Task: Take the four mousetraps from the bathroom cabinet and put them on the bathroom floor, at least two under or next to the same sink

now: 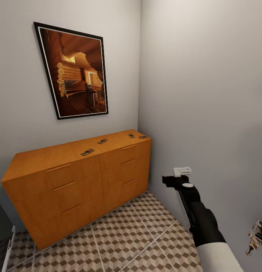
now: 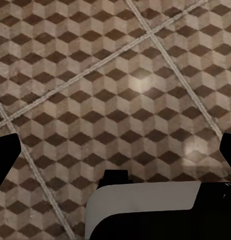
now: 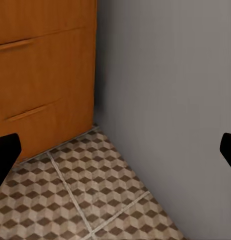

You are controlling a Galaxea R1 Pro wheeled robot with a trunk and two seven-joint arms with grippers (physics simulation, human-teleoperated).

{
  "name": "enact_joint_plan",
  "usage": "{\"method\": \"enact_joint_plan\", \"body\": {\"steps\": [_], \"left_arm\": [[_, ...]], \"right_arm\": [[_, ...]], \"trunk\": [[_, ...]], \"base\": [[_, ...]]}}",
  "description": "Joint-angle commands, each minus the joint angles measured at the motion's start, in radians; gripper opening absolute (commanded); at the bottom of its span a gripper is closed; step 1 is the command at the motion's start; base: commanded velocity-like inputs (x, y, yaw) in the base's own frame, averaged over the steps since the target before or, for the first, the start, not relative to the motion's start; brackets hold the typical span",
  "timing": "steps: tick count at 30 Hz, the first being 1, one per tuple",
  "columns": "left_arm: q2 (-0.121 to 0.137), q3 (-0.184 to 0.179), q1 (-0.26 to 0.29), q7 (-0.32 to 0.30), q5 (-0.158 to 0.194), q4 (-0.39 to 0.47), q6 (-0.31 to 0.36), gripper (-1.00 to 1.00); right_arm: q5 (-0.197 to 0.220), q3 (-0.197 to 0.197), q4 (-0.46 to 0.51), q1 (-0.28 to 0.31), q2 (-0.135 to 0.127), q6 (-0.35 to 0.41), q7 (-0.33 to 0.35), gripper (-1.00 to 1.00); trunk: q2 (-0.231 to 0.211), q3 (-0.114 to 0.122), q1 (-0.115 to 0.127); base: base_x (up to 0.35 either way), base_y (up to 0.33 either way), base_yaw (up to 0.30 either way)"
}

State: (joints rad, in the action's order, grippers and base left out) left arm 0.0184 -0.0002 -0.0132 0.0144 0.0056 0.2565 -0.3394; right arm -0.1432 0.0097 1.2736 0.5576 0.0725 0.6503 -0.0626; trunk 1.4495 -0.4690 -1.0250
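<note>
Head view, mousetraps (image 1: 87, 152) atop cabinet (image 1: 70, 181)

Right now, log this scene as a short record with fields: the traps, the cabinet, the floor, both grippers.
mousetraps: four on the cabinet top, at and; none on the floor
cabinet: orange-brown sideboard in the room corner, drawers shut
bathroom floor: cube-pattern tiles, no trap on the part in view
picture: framed, on the wall above the cabinet
left gripper: open, empty, fingertips wide apart over the tiles
right gripper: open, empty, facing the cabinet's end and the wall
</note>
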Motion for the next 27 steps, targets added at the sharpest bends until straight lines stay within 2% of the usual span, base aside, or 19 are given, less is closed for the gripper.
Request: {"method": "enact_joint_plan", "body": {"steps": [1,7,10,11,12,15,18,22,25,27], "left_arm": [[0.000,0.000,-0.001,0.001,0.001,0.001,-0.001,1.00],[0.000,0.000,-0.001,0.001,0.000,-0.001,-0.001,1.00],[0.000,0.001,-0.001,0.001,0.000,-0.002,-0.001,1.00],[0.000,0.001,-0.001,0.001,0.000,-0.002,-0.001,1.00],[0.000,0.001,-0.001,0.002,0.000,-0.002,-0.001,1.00],[0.000,0.002,-0.001,0.002,0.000,-0.002,-0.001,1.00],[0.000,0.002,-0.001,0.002,0.000,-0.002,-0.001,1.00],[0.000,0.002,-0.001,0.002,0.000,-0.002,-0.001,1.00],[0.000,0.002,-0.001,0.002,0.000,-0.002,-0.001,1.00],[0.000,0.002,-0.001,0.002,0.000,-0.002,-0.001,1.00]], "right_arm": [[-0.007,0.001,-0.012,0.018,0.001,0.010,0.000,1.00],[-0.007,0.001,-0.177,0.176,0.002,0.023,0.000,1.00],[-0.007,0.002,-0.322,0.308,0.004,0.023,0.000,1.00],[-0.007,0.002,-0.354,0.334,0.006,0.022,0.000,1.00],[-0.007,0.002,-0.417,0.383,0.013,0.021,0.000,1.00],[-0.008,0.002,-0.528,0.465,0.034,0.017,0.000,1.00],[-0.008,0.002,-0.582,0.513,0.050,0.016,0.000,1.00],[-0.009,0.003,-0.627,0.578,0.088,0.015,0.000,1.00],[-0.009,0.003,-0.635,0.608,0.102,0.018,0.000,1.00],[-0.008,0.003,-0.641,0.641,0.102,0.021,0.000,1.00]], "trunk": [[0.001,-0.001,0.000],[0.001,-0.001,0.000],[0.001,-0.001,0.000],[0.001,-0.001,0.000],[0.001,-0.001,0.000],[0.001,-0.001,0.000],[0.001,-0.001,0.000],[0.001,-0.001,0.000],[0.001,-0.001,0.000],[0.001,-0.001,0.000]], "base": [[0.000,0.000,0.000],[0.000,0.000,0.000],[0.000,0.000,0.000],[0.000,0.000,0.000],[0.000,0.000,0.000],[0.000,0.000,0.000],[0.000,0.000,0.000],[0.000,0.000,0.000],[0.000,0.000,0.000],[0.000,0.000,0.000]]}}
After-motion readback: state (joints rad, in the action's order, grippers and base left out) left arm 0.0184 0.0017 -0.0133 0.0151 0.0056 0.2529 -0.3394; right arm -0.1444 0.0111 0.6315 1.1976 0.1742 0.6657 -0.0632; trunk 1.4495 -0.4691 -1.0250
